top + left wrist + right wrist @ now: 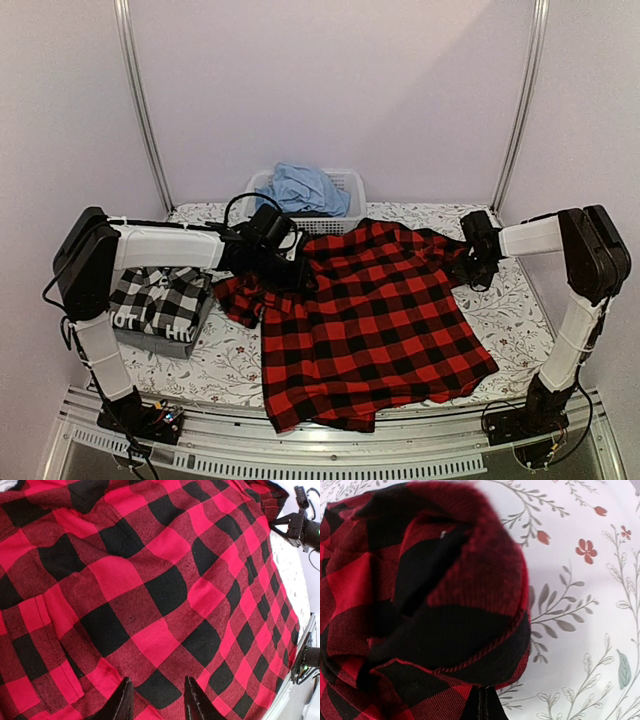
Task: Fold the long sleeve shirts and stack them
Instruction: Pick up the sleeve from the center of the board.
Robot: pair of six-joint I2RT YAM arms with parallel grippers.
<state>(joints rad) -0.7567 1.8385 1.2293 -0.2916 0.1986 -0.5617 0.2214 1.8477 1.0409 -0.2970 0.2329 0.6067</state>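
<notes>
One flannel (380, 320), right fingers (487, 710) clamped on its edge, left fingers (120, 702) apart above it.

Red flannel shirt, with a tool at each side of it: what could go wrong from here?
1. The right tool is shut on only a small bunched bit of the red flannel shirt; a pull could slip it free.
2. The shirt's near hem overhangs the edge of the table, so dragging may slide it off.
3. The left sleeve lies crumpled beside the left tool; a fold could trap it unevenly.
</notes>
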